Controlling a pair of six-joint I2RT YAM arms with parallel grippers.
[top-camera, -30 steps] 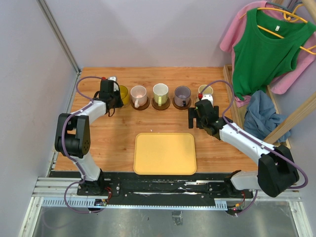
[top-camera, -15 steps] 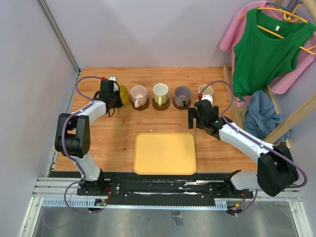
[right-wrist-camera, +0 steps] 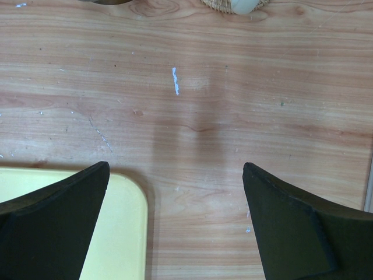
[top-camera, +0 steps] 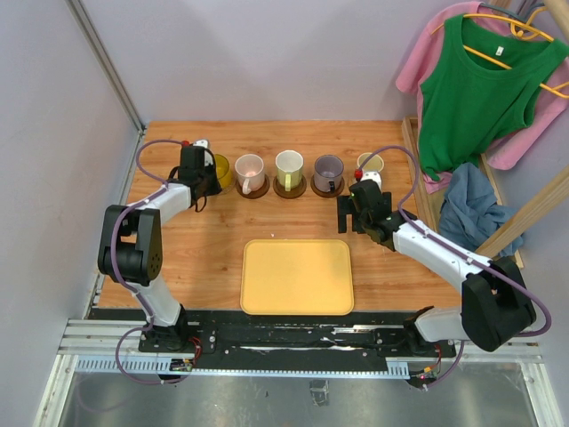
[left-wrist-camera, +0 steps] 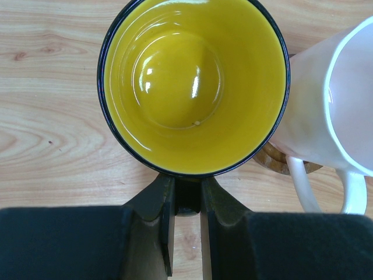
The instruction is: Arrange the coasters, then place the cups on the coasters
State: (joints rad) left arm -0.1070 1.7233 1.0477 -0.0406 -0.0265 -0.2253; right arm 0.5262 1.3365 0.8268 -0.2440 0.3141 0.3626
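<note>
My left gripper (top-camera: 210, 175) is shut on the handle of the yellow cup (left-wrist-camera: 192, 87), which stands on the wood at the left end of the row (top-camera: 222, 169); no coaster shows under it. Right of it, the pale pink cup (top-camera: 250, 167), the green-white cup (top-camera: 289, 165) and the purple-grey cup (top-camera: 328, 169) each stand on a brown coaster (top-camera: 289, 189). The cream-beige cup (top-camera: 371, 162) is partly hidden behind my right arm. My right gripper (right-wrist-camera: 176, 175) hangs open over bare wood, holding nothing.
A yellow rectangular tray (top-camera: 297, 276) lies in the middle near the arms; its corner (right-wrist-camera: 122, 221) sits by my right gripper's left finger. The pink cup (left-wrist-camera: 326, 116) almost touches the yellow one. Clothes (top-camera: 480, 89) hang at the right, beyond the table edge.
My right gripper has hardly moved, still open. The left gripper and the yellow cup have not moved.
</note>
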